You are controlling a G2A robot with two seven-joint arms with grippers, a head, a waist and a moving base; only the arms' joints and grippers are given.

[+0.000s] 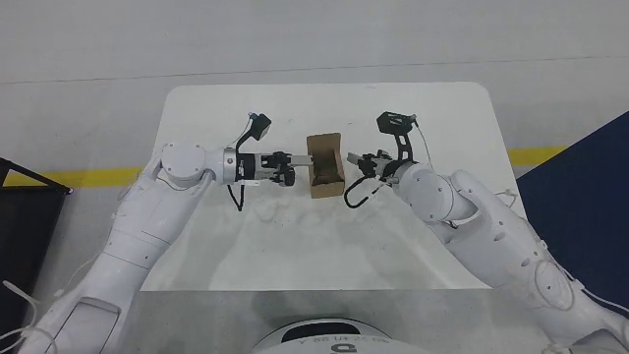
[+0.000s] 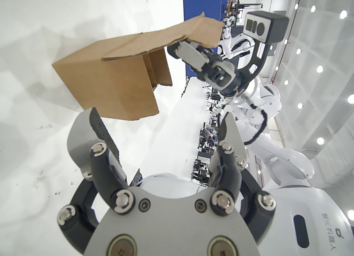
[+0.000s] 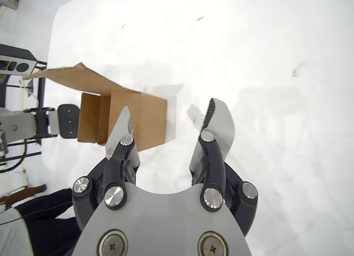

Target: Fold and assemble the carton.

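A small brown carton (image 1: 324, 165) lies on the white table (image 1: 413, 246), one long flap raised and its inner end flaps partly folded in. My left gripper (image 1: 291, 169) is level with the carton's left side, open, with the carton (image 2: 110, 82) just ahead of its fingers (image 2: 94, 124). My right gripper (image 1: 360, 165) is at the opposite side, open, with nothing between its fingers (image 3: 214, 107). The carton (image 3: 152, 118) sits partly behind one of its fingers. From the left wrist view, the right gripper (image 2: 190, 53) sits beneath the raised flap. The left gripper's pad (image 3: 67, 124) is at the carton's open end.
The table has rounded corners and bare white surface all around the carton. A blue panel (image 1: 590, 157) stands off the table's right edge, and a black frame (image 1: 20, 192) off its left. A yellow line (image 1: 88, 175) runs along the floor.
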